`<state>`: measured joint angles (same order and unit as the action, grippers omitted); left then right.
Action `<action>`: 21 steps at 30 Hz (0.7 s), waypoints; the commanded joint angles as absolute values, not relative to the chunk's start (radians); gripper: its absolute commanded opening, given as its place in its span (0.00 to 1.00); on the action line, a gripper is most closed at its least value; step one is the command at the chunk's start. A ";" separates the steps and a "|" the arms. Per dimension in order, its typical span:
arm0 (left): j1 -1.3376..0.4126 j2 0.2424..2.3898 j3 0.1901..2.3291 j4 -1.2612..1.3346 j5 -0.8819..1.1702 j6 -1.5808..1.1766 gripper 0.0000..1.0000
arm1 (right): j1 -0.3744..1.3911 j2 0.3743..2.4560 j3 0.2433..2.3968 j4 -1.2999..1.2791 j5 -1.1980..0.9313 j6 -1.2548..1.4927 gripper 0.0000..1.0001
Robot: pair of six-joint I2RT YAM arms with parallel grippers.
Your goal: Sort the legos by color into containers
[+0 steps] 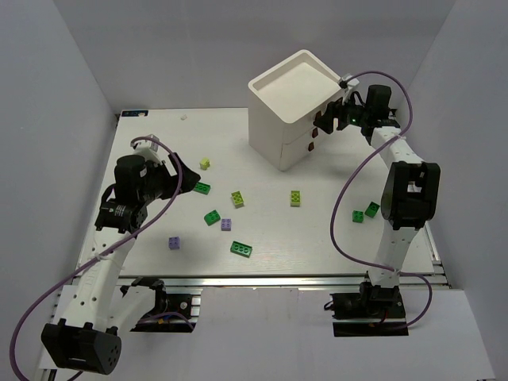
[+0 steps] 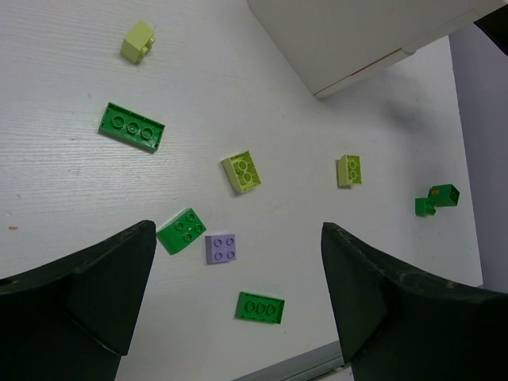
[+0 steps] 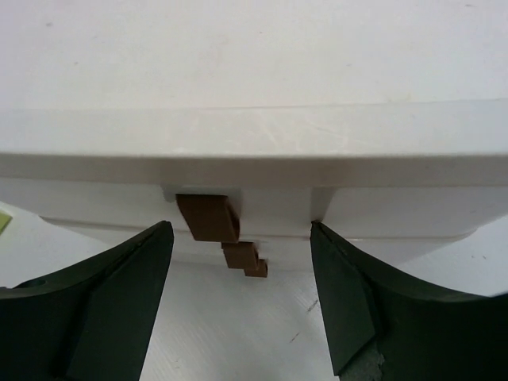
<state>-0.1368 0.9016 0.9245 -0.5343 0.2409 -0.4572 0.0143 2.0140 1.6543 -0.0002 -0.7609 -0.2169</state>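
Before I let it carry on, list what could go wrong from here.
1. The top pull sits off-centre between the fingers of the open right gripper, near one of them; closing may slip off it.
2. Nothing visibly anchors the chest; a tug might just drag it.
3. A green brick and purple brick lie almost touching below the open left gripper; a grasp could nudge both.

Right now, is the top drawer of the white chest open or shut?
Shut. The top drawer sits flush in the chest; the open right hand only frames its brown pull.
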 commanded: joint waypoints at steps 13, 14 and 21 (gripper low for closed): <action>-0.133 0.905 0.923 -0.495 0.261 -0.479 0.95 | 0.012 2.057 1.720 0.175 -0.781 -0.169 0.51; -0.133 0.905 0.922 -0.491 0.261 -0.480 0.95 | 0.012 2.054 1.714 0.181 -0.781 -0.158 0.48; -0.133 0.896 0.910 -0.477 0.262 -0.494 0.96 | 0.014 2.011 1.651 0.224 -0.795 -0.135 0.25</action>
<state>-0.1368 0.9127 0.9222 -0.5007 0.2481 -0.4824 0.0032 2.0525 1.6669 0.1036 -0.7677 -0.1486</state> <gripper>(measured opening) 0.956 0.275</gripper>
